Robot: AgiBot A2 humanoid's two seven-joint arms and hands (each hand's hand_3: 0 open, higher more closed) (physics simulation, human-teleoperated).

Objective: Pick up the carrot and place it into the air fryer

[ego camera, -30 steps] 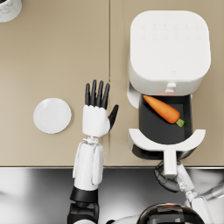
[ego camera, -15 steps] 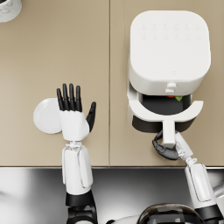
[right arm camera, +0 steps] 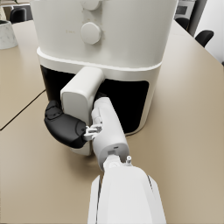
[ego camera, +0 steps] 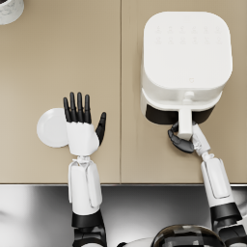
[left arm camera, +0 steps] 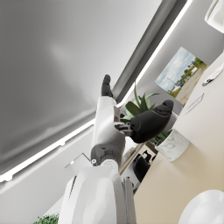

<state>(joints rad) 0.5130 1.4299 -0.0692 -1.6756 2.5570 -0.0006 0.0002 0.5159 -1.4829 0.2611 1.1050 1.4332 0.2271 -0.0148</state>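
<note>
The white air fryer point(ego camera: 185, 58) stands at the right of the tan table, its drawer pushed in so only a dark strip shows under the body. The carrot is hidden from every view. My right hand point(ego camera: 182, 139) grips the drawer handle point(ego camera: 185, 123); the right wrist view shows the dark fingers point(right arm camera: 64, 127) wrapped around the white handle point(right arm camera: 80, 94). My left hand point(ego camera: 83, 126) is held flat with fingers spread over the table left of the fryer, holding nothing, its edge over a small white plate point(ego camera: 50, 128).
A pale marbled plant pot sits at the far left corner of the table. The table's front edge point(ego camera: 120, 183) runs just under both forearms, with a dark glossy floor below. In the left wrist view the plate point(left arm camera: 205, 210) and plant pot appear.
The fryer drawer, open with the carrot lying in it a second ago, has been pushed in by my right hand. My left hand has drawn back left to the plate.
</note>
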